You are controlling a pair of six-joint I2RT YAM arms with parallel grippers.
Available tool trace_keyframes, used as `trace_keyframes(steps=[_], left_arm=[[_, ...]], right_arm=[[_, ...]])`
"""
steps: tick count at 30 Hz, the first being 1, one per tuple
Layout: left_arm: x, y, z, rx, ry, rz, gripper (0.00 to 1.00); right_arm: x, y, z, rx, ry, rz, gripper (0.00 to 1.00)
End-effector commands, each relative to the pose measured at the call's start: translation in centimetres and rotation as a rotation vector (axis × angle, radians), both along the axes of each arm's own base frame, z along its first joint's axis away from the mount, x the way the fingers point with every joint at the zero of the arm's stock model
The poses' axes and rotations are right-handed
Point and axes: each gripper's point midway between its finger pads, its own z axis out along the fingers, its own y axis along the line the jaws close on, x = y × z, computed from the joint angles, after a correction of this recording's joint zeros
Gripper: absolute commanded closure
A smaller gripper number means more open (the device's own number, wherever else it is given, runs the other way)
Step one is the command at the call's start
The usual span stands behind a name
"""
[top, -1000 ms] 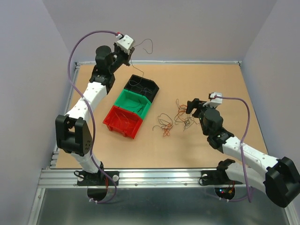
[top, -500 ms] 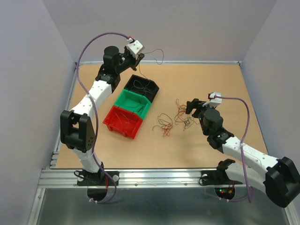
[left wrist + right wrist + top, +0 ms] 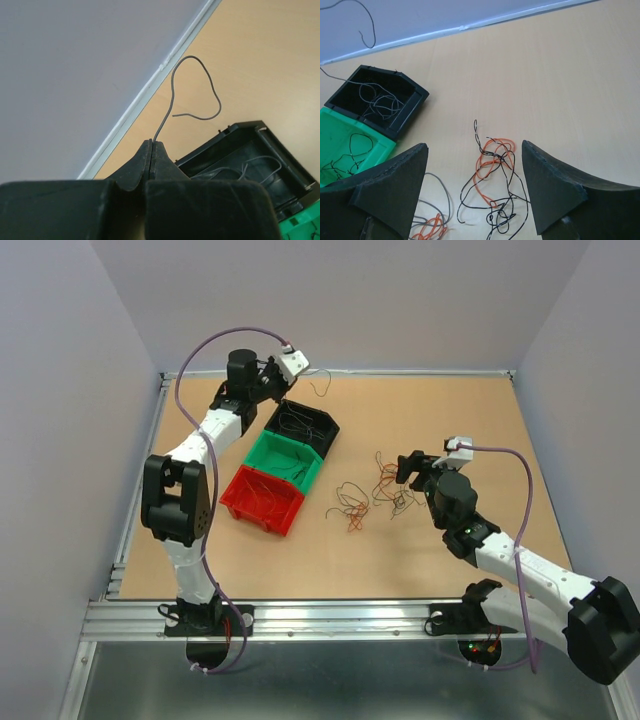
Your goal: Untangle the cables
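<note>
**One wire in hand, bound for the black bin**

The left fingers (image 3: 151, 150) are clenched on a single dark wire (image 3: 196, 87). They hold it up near the far edge of the black bin (image 3: 250, 145), and its free end curls in the air. The step in hand looks like sorting: this wire belongs with the dark strands lying in that bin. The next move calls for lowering over the bin's mouth, then letting go so the whole curl drops inside. The other cables (image 3: 385, 485) lie tangled on the desk (image 3: 450, 410), to the right of the black bin. The right fingers (image 3: 404, 469) are spread wide, grasping nothing, and hover just beside that tangle.
</note>
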Motion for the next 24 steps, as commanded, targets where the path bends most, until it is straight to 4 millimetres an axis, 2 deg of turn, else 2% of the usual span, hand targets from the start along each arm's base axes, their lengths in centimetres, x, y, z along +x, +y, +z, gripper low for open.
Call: trace_keyframes(steps=[1,5,6,7,8,10,17,24], left_arm=[[-1.0,-0.1,-0.3,0.124,-0.085,-0.137,1.0],[-2.1,0.0,-3.1,0.23,-0.061,-0.214,1.0],[-2.7,0.2,-4.8,0.263,-0.014,-0.243,1.0],[-3.0,0.3,-5.4,0.289,0.002,-0.27,1.0],[-4.1,0.5,-6.8,0.323,0.053,-0.308,1.0],[-4.0,0.8,-8.0,0.39,0.046,-0.34,1.0],[-2.3,2.7,-9.9,0.476,0.064,-0.257,1.0],[-0.7,2.8,-10.7,0.556,0.052,-0.218,0.98]], right_arm=[[-0.1,-0.1,0.4,0.008,-0.03,0.001,0.2],[-0.1,0.0,0.5,0.008,-0.029,0.005,0.2],[-0.1,0.1,0.5,0.008,-0.029,0.007,0.2],[-0.1,0.1,0.4,0.009,-0.028,0.008,0.2],[0.0,0.2,0.3,0.008,-0.025,0.011,0.2],[0.0,0.3,0.4,0.01,-0.026,0.016,0.2],[0.1,0.6,0.4,0.015,-0.024,0.029,0.2],[0.3,1.1,0.3,0.011,-0.018,0.046,0.2]])
